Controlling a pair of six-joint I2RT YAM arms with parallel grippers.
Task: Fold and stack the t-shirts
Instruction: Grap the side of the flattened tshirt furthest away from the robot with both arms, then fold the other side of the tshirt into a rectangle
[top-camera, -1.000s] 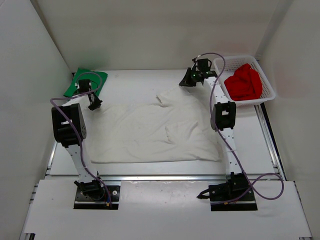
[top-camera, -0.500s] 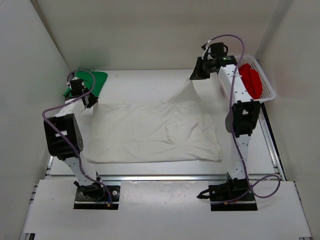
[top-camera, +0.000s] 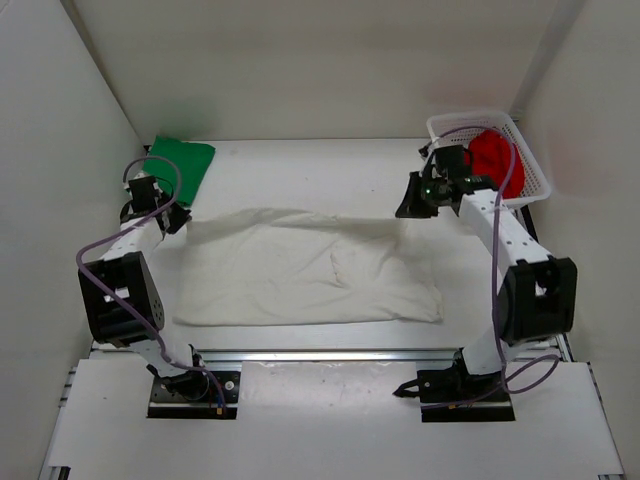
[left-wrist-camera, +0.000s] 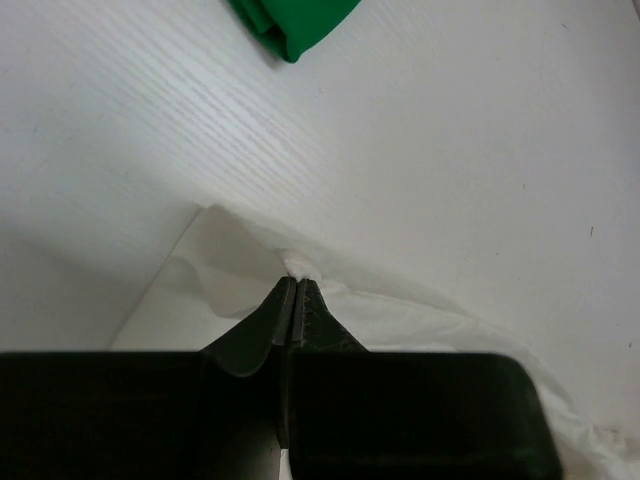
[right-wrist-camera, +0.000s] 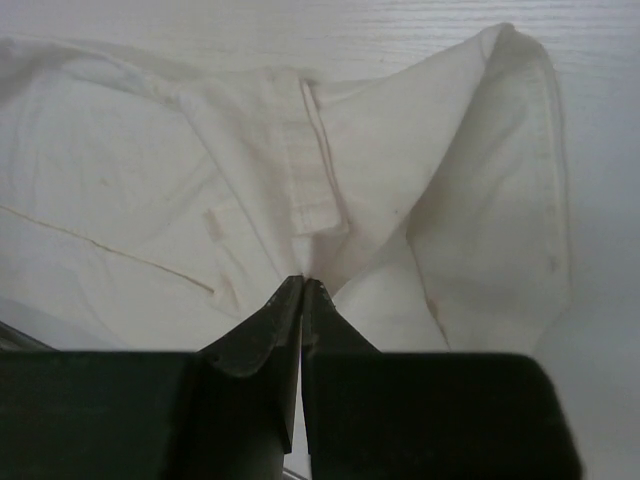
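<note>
Over the table (top-camera: 300, 165), left gripper (left-wrist-camera: 297, 282) and right gripper (right-wrist-camera: 302, 282) each clamp the white t-shirt (top-camera: 300, 275) by its far edge.

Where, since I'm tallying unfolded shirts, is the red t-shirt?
Top view: the red t-shirt lies bunched in the white mesh basket at the table's far right corner.

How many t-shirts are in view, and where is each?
3. The green t-shirt lies folded at the far left; the white t-shirt is spread mid-table, pinched by the left gripper and right gripper; the red t-shirt sits bunched in the basket. None appears hidden.
</note>
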